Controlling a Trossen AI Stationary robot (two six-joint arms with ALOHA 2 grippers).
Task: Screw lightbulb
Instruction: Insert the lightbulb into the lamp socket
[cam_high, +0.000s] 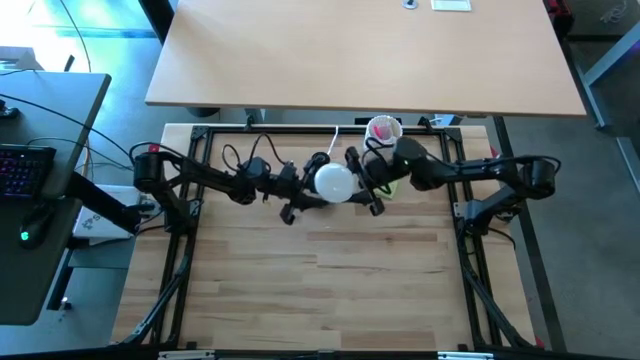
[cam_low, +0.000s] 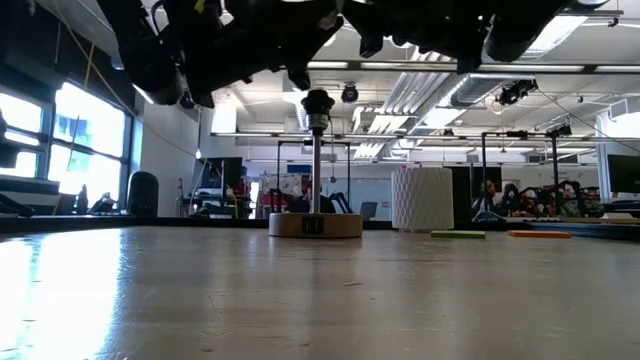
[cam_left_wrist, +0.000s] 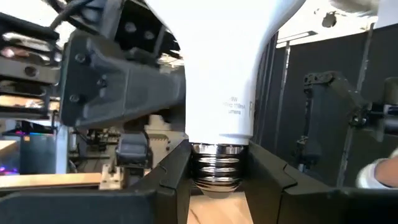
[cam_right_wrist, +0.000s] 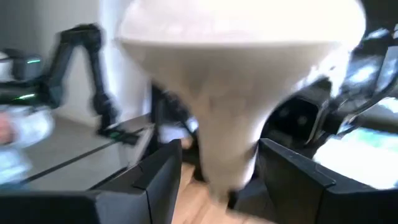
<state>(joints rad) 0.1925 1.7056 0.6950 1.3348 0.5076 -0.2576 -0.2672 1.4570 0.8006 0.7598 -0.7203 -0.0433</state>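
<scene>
The lightbulb (cam_high: 334, 183) is held off the table (cam_high: 330, 270) near its far edge, long axis upright, globe up and screw base down. The left tool (cam_left_wrist: 216, 171) is clenched on its threaded base from about 9 o'clock; the right tool (cam_right_wrist: 217, 165), at 3 o'clock, straddles the neck with its fingers apart, not gripping. Judged: the socket (cam_low: 317, 110) stands close by, under the arms, so the base must be lined up over its mouth.

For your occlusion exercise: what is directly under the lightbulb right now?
The high view shows only the white lightbulb between both arms; its globe hides whatever lies beneath. The left wrist view shows its screw base between dark fingers, with light wood below.
</scene>
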